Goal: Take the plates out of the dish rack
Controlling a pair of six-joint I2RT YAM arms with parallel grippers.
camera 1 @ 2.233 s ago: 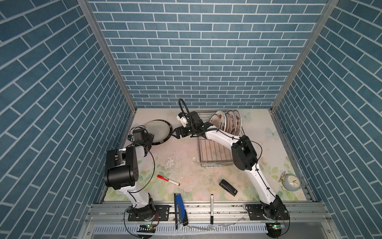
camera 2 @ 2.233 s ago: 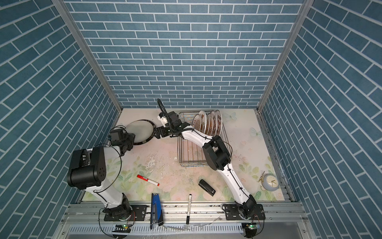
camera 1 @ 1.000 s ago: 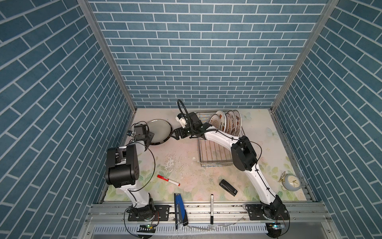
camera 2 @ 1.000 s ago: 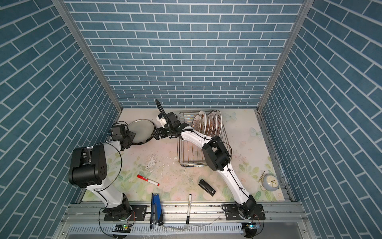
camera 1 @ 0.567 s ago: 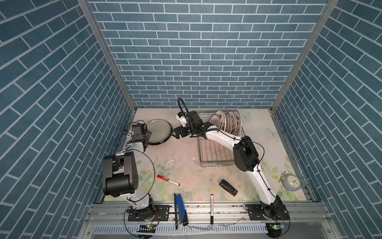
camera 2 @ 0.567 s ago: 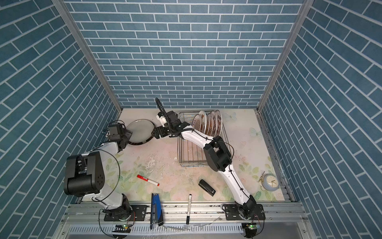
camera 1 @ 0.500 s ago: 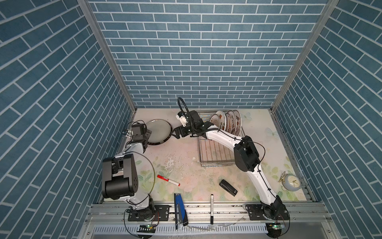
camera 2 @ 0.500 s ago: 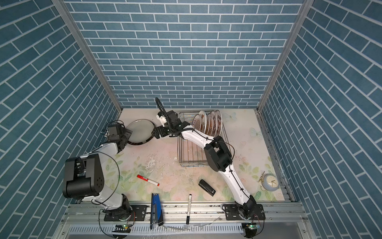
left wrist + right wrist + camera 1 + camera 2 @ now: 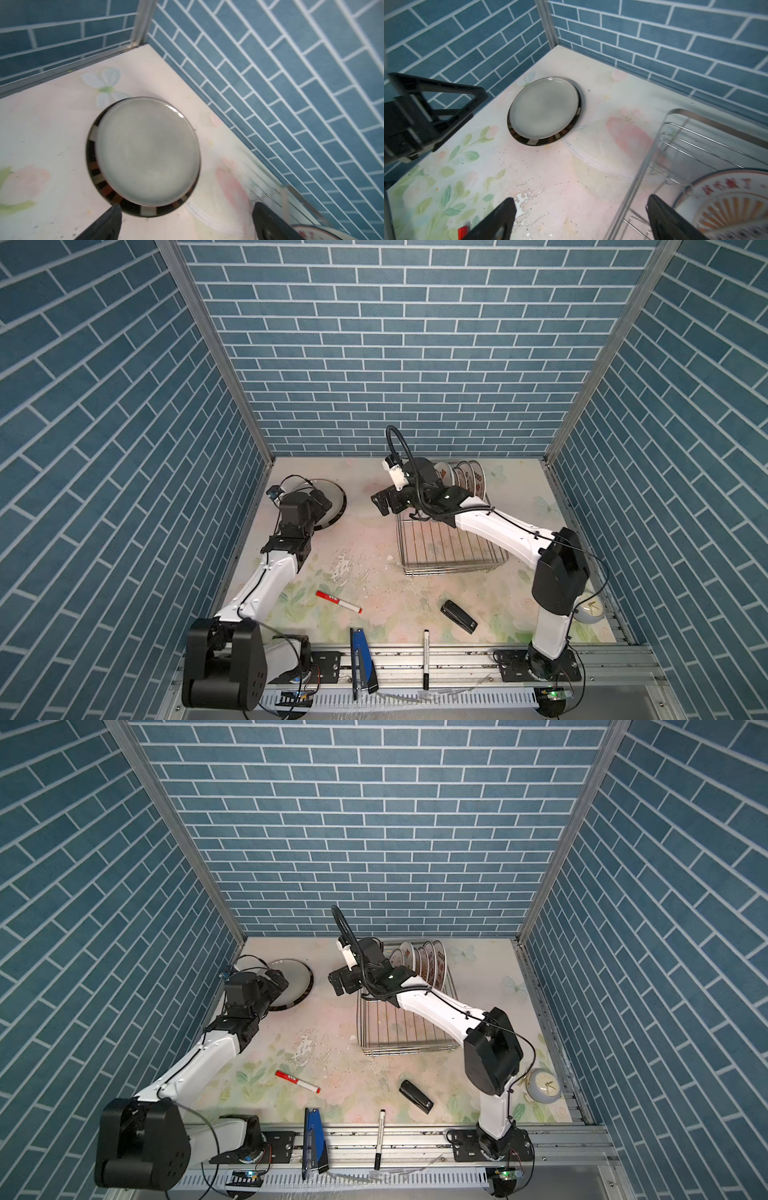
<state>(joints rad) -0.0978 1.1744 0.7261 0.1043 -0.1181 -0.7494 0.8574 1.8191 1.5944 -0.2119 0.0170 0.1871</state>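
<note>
- The left gripper (image 9: 323,502) has its fingers spread wide. In the left wrist view nothing lies between them.
- It hangs at the near edge of the stack (image 9: 336,498) at the far left of the table (image 9: 374,539). Whether a fingertip touches the rim, I cannot tell.
- The stack (image 9: 147,151) looks like two plates. The upper one is pale and plain, and the dark banded rim of the lower one (image 9: 97,172) shows on one side.
- The right gripper (image 9: 384,504) is also spread wide and holds nothing. It hangs above the table between the stack and the rack (image 9: 453,549), just beside the rack's far left corner.
- In both top views the remaining plates (image 9: 424,963) stand upright in a row at the rack's far end. The near part of the rack is bare wire.
- The right wrist view shows the nearest rack plate (image 9: 726,207), with orange rays and red characters, behind the rack's wire wall (image 9: 675,128).
- A red marker (image 9: 338,600), a black stapler (image 9: 458,616) and a small clock (image 9: 591,610) lie on the near half of the table, well apart from the plates.
</note>
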